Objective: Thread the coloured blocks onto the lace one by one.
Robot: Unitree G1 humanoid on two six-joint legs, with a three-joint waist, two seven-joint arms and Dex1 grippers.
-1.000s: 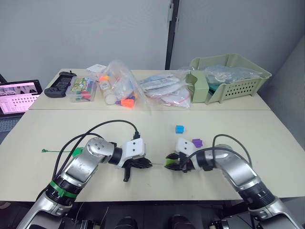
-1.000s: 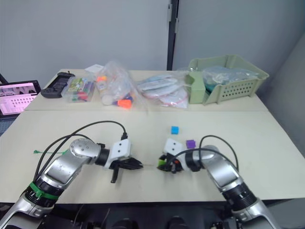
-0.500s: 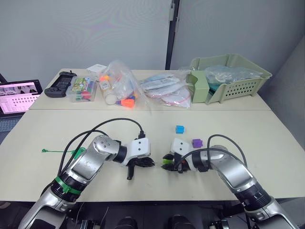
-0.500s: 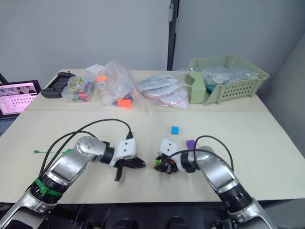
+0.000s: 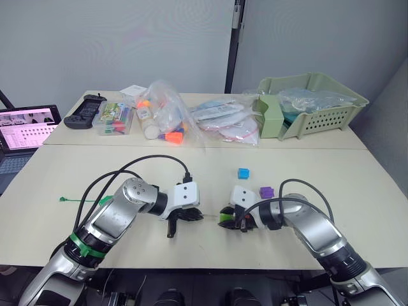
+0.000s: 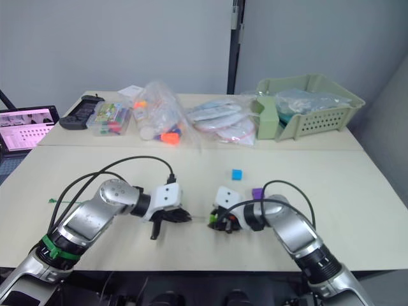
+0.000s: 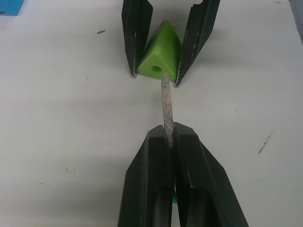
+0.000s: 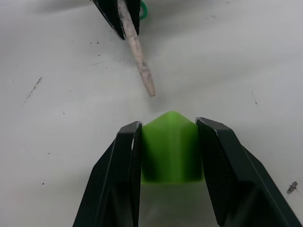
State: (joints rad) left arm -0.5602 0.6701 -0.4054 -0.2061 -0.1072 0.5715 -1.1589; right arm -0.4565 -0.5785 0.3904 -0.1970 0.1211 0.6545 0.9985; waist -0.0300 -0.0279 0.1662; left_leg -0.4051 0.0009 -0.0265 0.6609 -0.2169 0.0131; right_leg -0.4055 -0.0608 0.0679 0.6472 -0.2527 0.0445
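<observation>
Left gripper: fingers pressed together on the pale stiff tip of the green lace; the tip points at the hole of the light green block straight ahead, its end still just short of the block. The cord trails behind this arm toward the robot's left across the table.

Right gripper: fingers clamped on either side of the light green block, held low over the table, facing the left gripper.

Beyond the right gripper: purple block just beside its wrist, blue block a little farther out.

Far side of table: clear bags of orange toys, green basket.
</observation>
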